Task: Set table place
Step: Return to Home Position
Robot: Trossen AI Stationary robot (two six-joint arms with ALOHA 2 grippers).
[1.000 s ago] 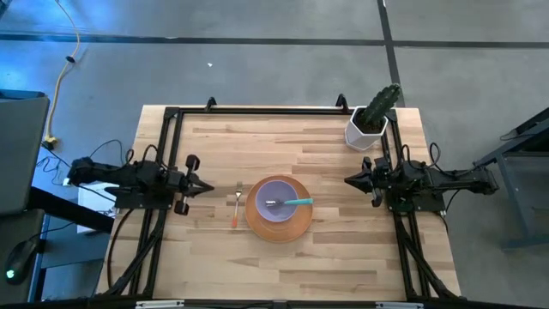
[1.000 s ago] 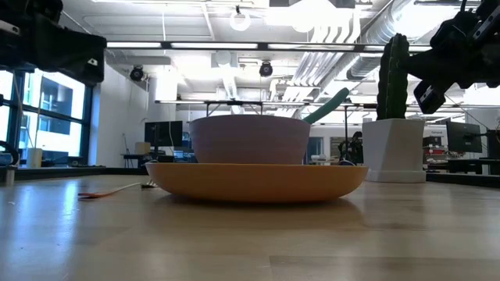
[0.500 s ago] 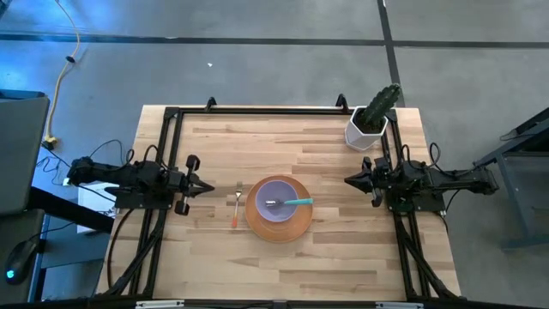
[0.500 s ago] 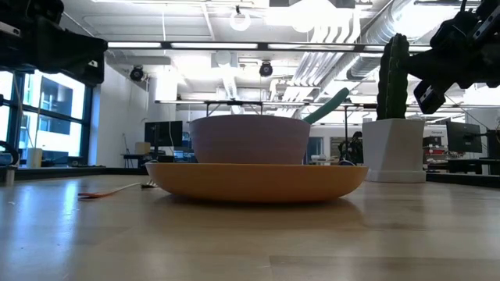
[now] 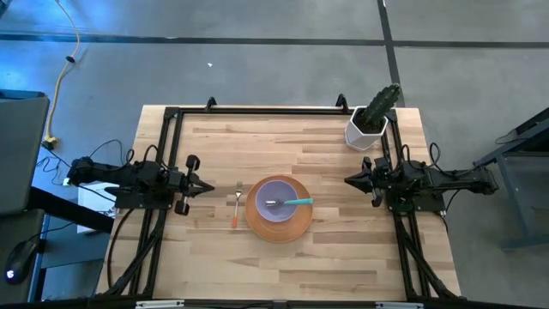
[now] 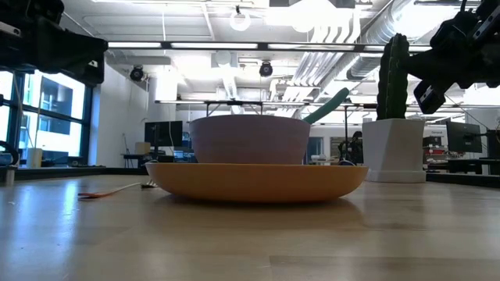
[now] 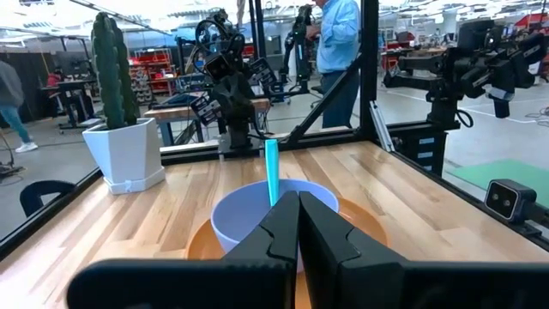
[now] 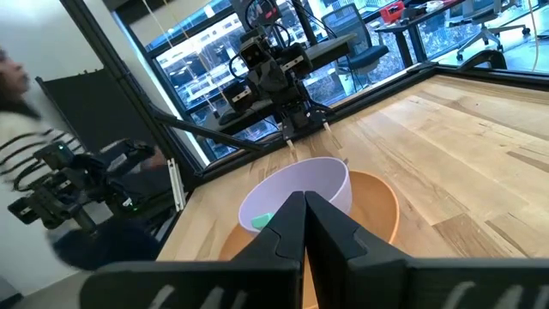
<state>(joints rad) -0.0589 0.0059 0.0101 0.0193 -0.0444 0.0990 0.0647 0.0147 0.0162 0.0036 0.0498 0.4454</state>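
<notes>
Table [image 5: 326, 146]: planks show between the orange plate [image 5: 279, 233] and the frame on every side. Lavender bowl [image 5: 273, 190] with spoon [image 5: 296, 202] sits on the plate; fork [image 5: 236, 206] lies just left of it. Left gripper [image 5: 206, 187] and right gripper [image 5: 350, 181] flank the plate, well apart from it, fingers closed together. Cactus pot [image 5: 364, 130] stands beyond the plate, at the corner.

- Looking like a robotics lab set in an open industrial hall.
- Showing bare white ducts [image 6: 348, 31] and strip lights [image 6: 234, 44] under the ceiling.
- Housing other arm rigs [image 7: 463, 60] on black stands beyond the table [image 7: 412, 197].
- Taking in a grey concrete floor [image 5: 257, 69], glass walls [image 8: 206, 60], office chairs [image 8: 489, 24].
- Including a person in a blue shirt [image 7: 339, 34] standing among the rigs.
</notes>
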